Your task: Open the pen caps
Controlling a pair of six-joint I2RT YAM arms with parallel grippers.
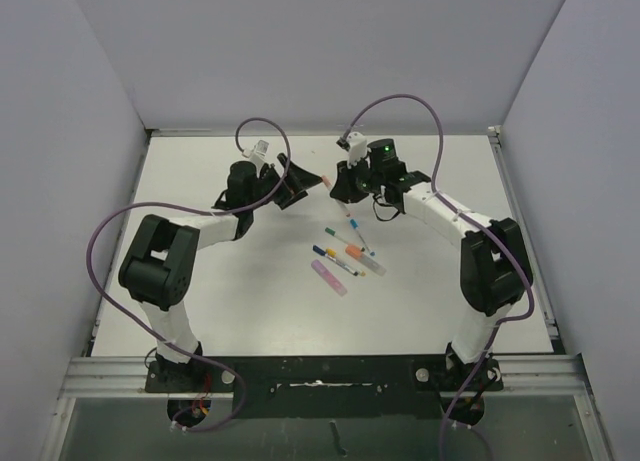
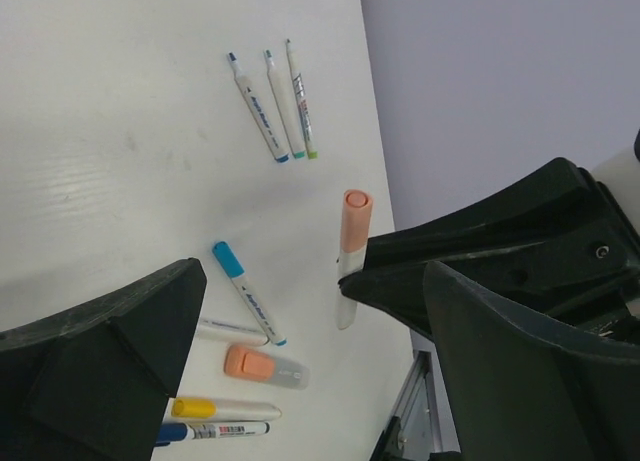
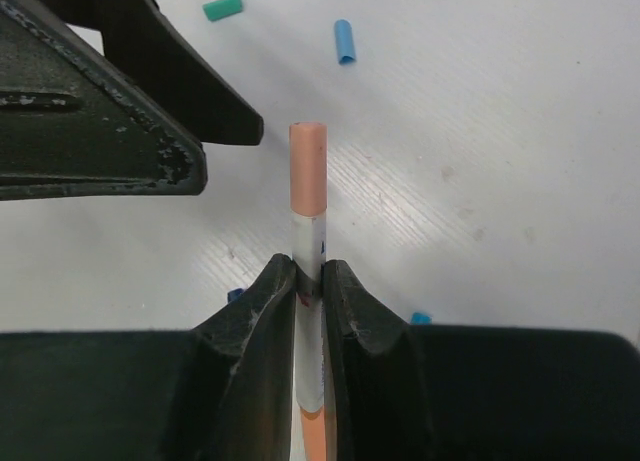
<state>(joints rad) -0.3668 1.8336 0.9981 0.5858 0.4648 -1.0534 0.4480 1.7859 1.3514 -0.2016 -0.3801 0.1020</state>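
Item: pen (image 3: pixel 309 241) with salmon cap (image 3: pixel 307 169) fitted, shown upright at the centre of the right wrist view. The white barrel is clenched between the fingers of the right gripper (image 3: pixel 309 281). The left gripper (image 2: pixel 312 281) is spread wide, nothing grasped, beside the cap. Loose teal cap (image 3: pixel 222 8) and blue cap (image 3: pixel 344 41) are seen at the upper edge, on the table (image 3: pixel 480 131). Further pens (image 1: pixel 345 253) are laid mid-frame in the top view.
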